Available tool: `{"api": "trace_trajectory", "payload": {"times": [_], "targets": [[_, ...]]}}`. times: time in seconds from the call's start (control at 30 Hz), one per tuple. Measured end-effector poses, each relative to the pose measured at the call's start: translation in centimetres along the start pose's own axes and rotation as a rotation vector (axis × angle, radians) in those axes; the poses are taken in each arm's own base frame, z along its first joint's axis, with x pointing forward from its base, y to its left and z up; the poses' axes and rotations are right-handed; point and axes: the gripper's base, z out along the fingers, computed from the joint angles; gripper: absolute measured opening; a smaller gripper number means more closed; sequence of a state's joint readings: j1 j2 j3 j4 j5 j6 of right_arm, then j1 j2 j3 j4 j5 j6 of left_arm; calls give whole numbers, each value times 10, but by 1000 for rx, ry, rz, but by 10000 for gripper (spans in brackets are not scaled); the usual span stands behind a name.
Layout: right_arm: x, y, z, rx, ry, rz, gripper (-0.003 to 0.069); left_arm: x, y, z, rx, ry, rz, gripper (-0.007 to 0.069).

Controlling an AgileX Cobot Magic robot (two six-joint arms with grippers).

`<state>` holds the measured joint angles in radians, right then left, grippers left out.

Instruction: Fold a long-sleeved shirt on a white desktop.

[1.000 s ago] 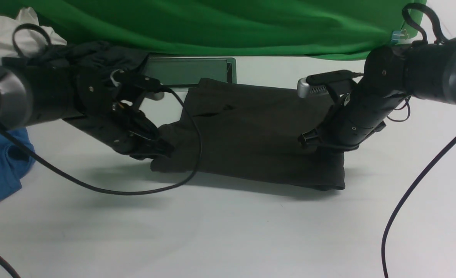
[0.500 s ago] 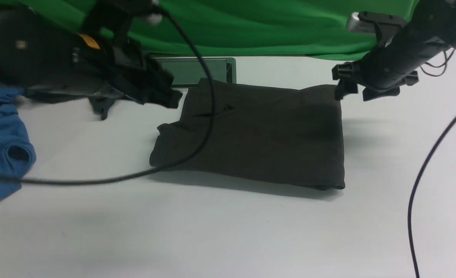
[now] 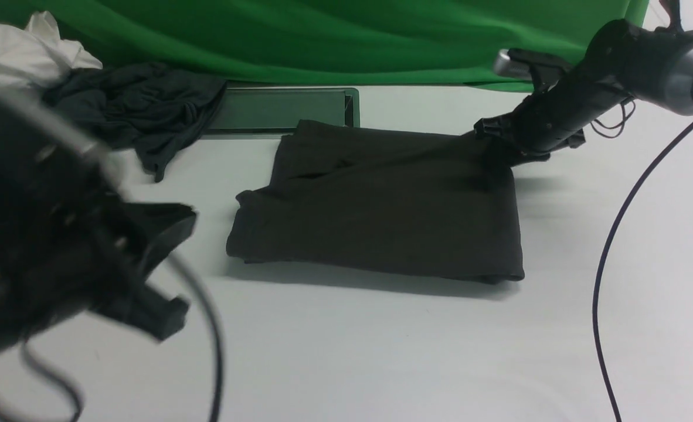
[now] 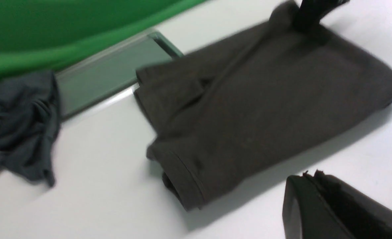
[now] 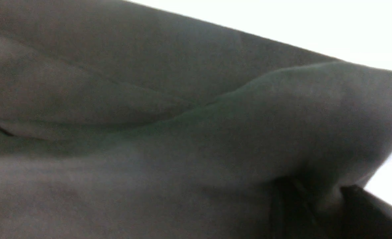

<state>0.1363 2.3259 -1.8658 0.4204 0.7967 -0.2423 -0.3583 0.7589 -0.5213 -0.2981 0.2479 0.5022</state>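
Across the white table point(image 3: 346, 351), below the green backdrop point(image 3: 323, 35), we see the long-sleeved shirt point(image 3: 381, 211) folded into a flat dark rectangle near the middle. Our right claw point(image 3: 499, 149) is clenched on the shirt's far right corner, pinching up a ridge of cloth. Our left claw point(image 3: 165, 316) hangs blurred well apart from the shirt, at the near left; it is shut and holds nothing. A dark grey garment point(image 3: 141, 105) lies crumpled at the far left.

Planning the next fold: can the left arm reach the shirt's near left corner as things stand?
Probably yes: the left claw hangs off the long-sleeved shirt, with only bare white desktop between them.
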Motion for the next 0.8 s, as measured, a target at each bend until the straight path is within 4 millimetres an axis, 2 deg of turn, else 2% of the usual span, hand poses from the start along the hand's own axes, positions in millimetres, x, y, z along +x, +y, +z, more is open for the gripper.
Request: {"api": "trace_trajectory", "payload": {"times": [0.03,0.07,0.13,0.23,0.27,0.4,0.5,0.6,0.67,0.7,0.73,0.77,0.8], "targets": [[0,1,0,-2,-3,-1,151,2,0,0,1,5,0,17],[-2,2,3,-4,-27,-17,151,6,-1,-12,-20,-54,-2,17],[-3,3,4,-3,-41,-28,156,10,-2,-19,-30,-86,-1,17],[-6,5,7,7,-86,-83,206,15,-4,-34,-46,-150,0,17],[-7,4,8,12,-99,-101,244,16,-5,-38,-51,-170,0,17],[-13,5,6,15,-123,-124,333,19,-6,-43,-57,-190,1,17],[-18,9,-1,3,-115,-143,366,20,-6,-43,-56,-189,1,17],[-23,14,-14,1,-68,-163,382,19,-6,-43,-59,-194,1,17],[-25,17,-36,40,-12,-173,384,18,-5,-43,-70,-214,0,17],[-26,17,-38,46,-16,-179,384,18,-5,-43,-70,-215,0,17],[-26,18,-57,90,17,-187,382,17,-4,-43,-75,-223,0,17],[-26,19,-59,95,21,-188,380,17,-4,-43,-75,-223,0,17],[-27,22,-85,135,32,-200,356,17,-4,-43,-77,-227,0,17]]}}
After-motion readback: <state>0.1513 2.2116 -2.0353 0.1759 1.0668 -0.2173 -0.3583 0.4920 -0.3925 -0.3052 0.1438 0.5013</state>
